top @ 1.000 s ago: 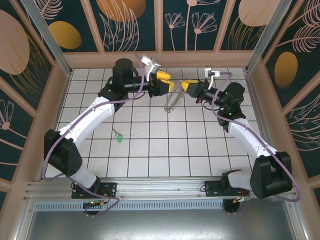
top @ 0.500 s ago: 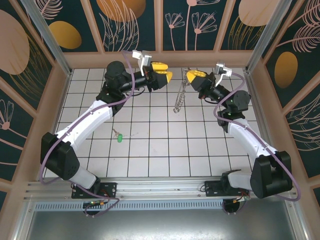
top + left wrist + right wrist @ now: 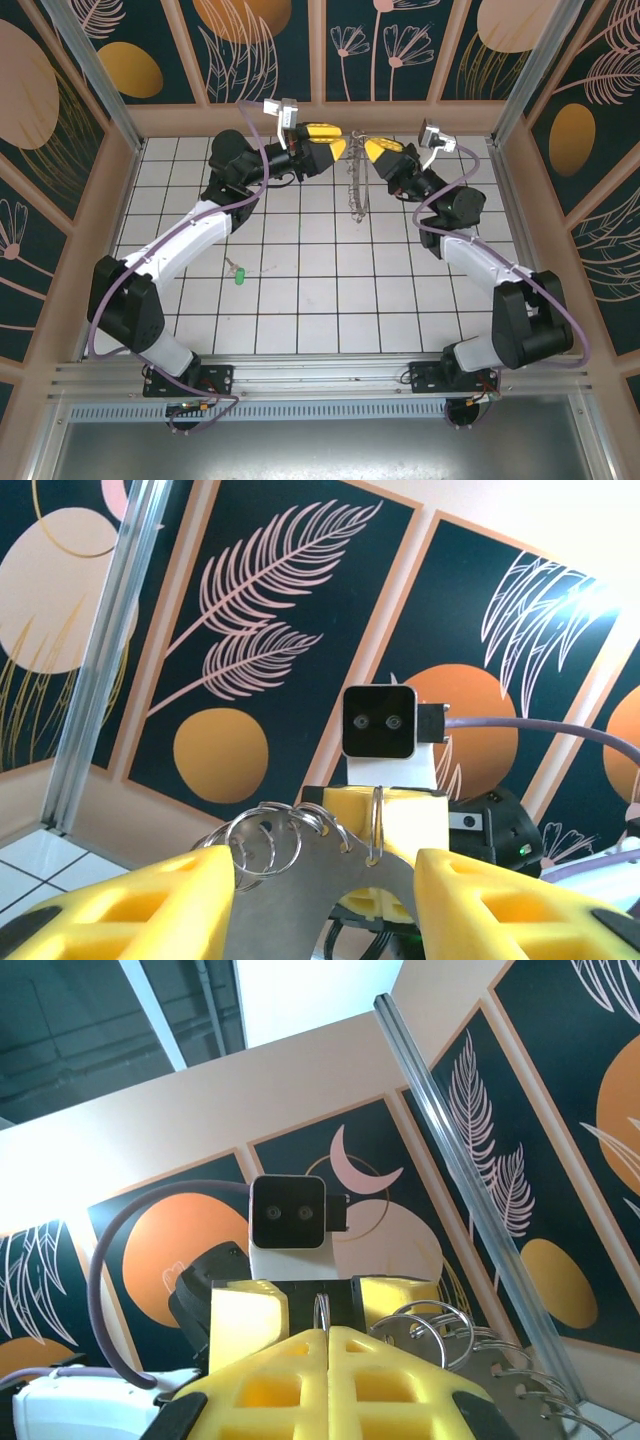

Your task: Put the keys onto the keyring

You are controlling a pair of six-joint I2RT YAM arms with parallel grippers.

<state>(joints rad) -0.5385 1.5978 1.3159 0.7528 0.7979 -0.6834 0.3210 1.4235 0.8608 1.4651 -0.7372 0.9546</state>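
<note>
Over white tiles (image 3: 300, 300), grips keyring (image 3: 356, 190) aloft at 12 o'clock in clamped right gripper (image 3: 372, 152), holds left gripper (image 3: 338, 148) agape beside it, leaves key (image 3: 239, 275) at 7 o'clock of left gripper, blade toward 11, nearer left arm (image 3: 180, 240).

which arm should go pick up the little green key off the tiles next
Left: the left gripper has open jaws, and the tiny green-headed key lies on its side; the right gripper is shut on the thin grey metal keyring.
</note>
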